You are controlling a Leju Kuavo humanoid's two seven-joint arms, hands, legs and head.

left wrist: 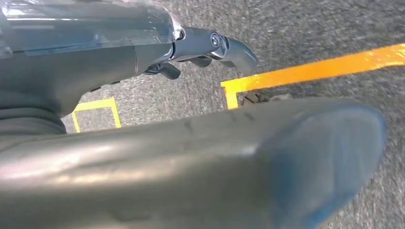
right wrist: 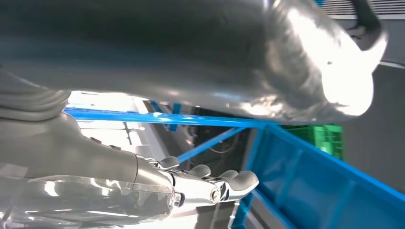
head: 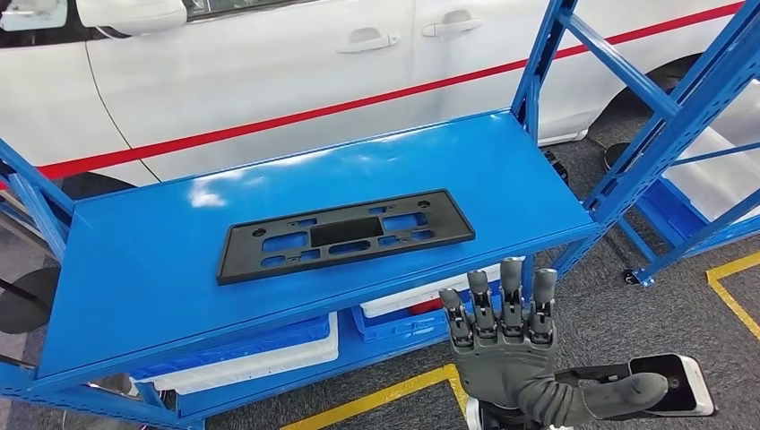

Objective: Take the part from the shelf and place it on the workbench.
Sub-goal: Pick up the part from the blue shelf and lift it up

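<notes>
— Where is the part?

— The black plate [head: 345, 236] lies flat on the top board of the blue shelf [head: 134, 260], about in the middle, its long side running along the board. Nothing touches it.

— And your hands?

— My right hand [head: 515, 358] is raised in front of the shelf's front edge, below the plate and a little to its right. It is released: fingers [head: 512, 287] straight and apart, pointing up toward the board, thumb stuck out sideways, nothing in it. My left hand [left wrist: 210, 47] hangs over grey floor with yellow tape lines [left wrist: 310, 71]; it is released.

— What else is there?

— White and blue bins [head: 260, 354] on the lower board, and a white car [head: 269, 63] with a red stripe behind the shelf.
</notes>
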